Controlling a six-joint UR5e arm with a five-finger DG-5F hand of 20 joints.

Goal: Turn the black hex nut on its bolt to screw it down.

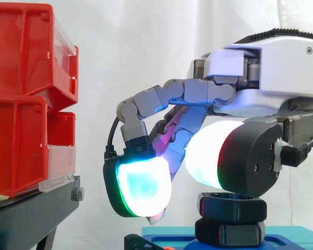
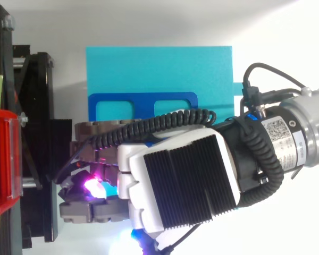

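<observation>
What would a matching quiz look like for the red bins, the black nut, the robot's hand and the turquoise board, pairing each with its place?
1 red bins
2 black hex nut
3 hand
4 turquoise board

A under the hand
B at left, on black stand
C reaching in from the right
D carrying a blue frame

Pairs: 1-B, 2-A, 3-C, 4-D.

One hand [image 1: 281, 67] is seen. Under it, two black hexagonal pieces are stacked: one black hex nut [image 1: 232, 205] and one lower piece [image 1: 229, 232]. Below the hand, one teal block [image 2: 159, 69] and one blue plate [image 2: 143, 98] with two openings are counted. Ahead of the hand, red bins [image 1: 21, 52] are stacked in two tiers on one black stand [image 1: 31, 213].
</observation>
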